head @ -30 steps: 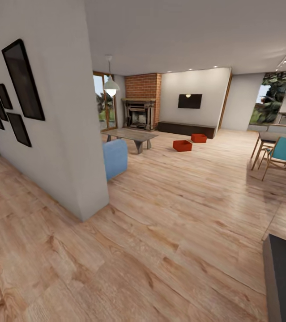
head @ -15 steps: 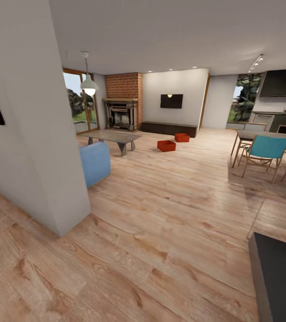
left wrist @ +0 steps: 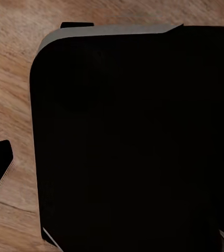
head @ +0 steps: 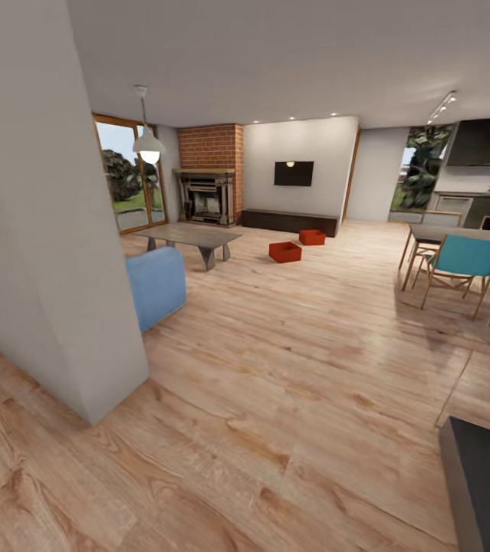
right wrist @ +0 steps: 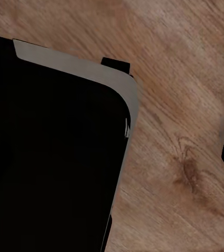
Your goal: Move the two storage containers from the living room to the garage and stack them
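Transit is what I'm doing at this moment: from the head camera I look down a long stretch of light wood plank floor point(head: 291, 399) toward the living room, and both orange-red rectangular open-topped storage containers point(head: 284, 251) sit on the planks far ahead, the nearer one to the right of the low grey coffee table point(head: 187, 236) and the second one point(head: 312, 237) just behind it, close to the long low dark cabinet point(head: 287, 221) under the black wall TV point(head: 293, 173). They lie apart from each other and clear of the brick fireplace point(head: 212, 172), so I judge either can be approached from this side. Both wrist cameras point straight down at the planks and at the dark rounded body of the robot's base point(left wrist: 133, 142), which suggests to me that the arms are tucked low for driving; the fingers are not clearly shown there, so I cannot tell whether either gripper is apart or together. For room to move, the white wall corner point(head: 83, 307) stands close on my left with a pale blue upholstered seat point(head: 156, 285) just past it, and the teal wooden-framed chair point(head: 459, 264) at the dining table bounds the right. A dark grey block edge point(head: 482, 491) sits near my lower right. Between them the floor runs open and wide, so my plan is to steer down the middle.
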